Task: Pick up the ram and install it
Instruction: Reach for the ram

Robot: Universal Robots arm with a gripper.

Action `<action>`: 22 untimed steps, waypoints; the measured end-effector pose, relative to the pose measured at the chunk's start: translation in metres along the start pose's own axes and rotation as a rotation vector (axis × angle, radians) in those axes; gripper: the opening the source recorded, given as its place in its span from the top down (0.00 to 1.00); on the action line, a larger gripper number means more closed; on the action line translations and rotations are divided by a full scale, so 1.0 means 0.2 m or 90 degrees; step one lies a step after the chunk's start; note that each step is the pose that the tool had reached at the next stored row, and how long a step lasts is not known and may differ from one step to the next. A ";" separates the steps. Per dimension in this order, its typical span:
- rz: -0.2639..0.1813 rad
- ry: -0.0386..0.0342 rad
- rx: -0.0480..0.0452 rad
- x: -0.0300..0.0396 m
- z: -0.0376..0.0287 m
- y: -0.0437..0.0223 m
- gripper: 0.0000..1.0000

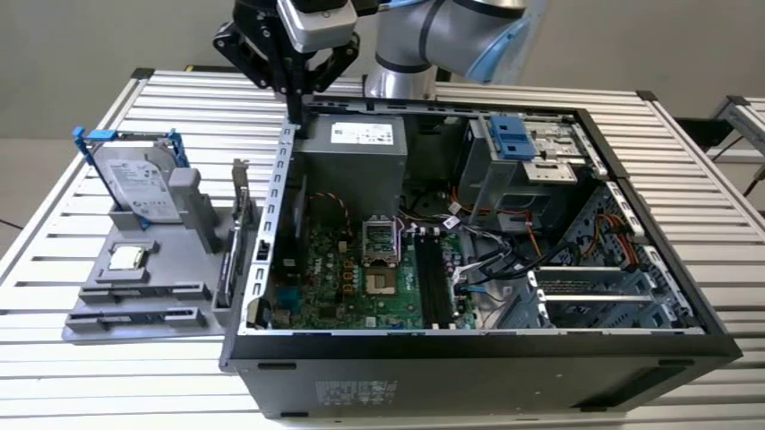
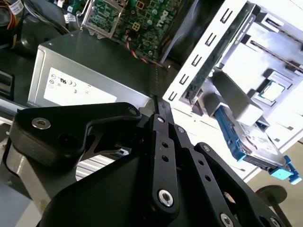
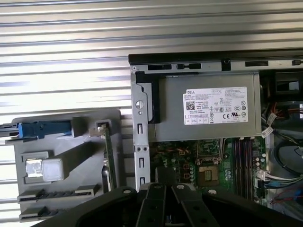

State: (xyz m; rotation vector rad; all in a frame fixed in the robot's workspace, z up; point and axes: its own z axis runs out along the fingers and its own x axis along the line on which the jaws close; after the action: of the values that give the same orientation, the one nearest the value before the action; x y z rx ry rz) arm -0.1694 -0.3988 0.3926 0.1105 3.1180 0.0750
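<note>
Two-fingered, the closed black gripper holds nothing, fingers pointing down.

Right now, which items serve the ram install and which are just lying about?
Job: black end effector; slim dark ram stick, apparently in grey holder; black computer case.
Idle: silver hard drive in blue frame; square silver processor; green card with metal bracket.

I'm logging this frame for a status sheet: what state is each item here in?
Computer case: lying on its side, side panel off, inside exposed.
Hard drive: standing upright in the gray fixture.
Expansion card: standing on edge in the fixture.
Processor: lying flat in the fixture.
Gripper: hovering over the case's wall beside the power supply.
</note>
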 end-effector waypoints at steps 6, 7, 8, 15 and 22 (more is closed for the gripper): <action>0.000 0.0000 0.0000 0.035 -0.001 -0.002 1.00; 0.000 0.0000 0.0000 0.040 -0.001 -0.003 1.00; 0.000 0.0000 0.0000 0.046 -0.001 -0.003 1.00; 0.000 0.0000 0.0000 0.086 -0.002 -0.006 1.00; 0.000 0.0000 0.0000 0.127 -0.003 -0.009 1.00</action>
State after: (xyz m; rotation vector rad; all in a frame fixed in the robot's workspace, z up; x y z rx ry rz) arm -0.1949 -0.3988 0.3926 0.1104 3.1181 0.0749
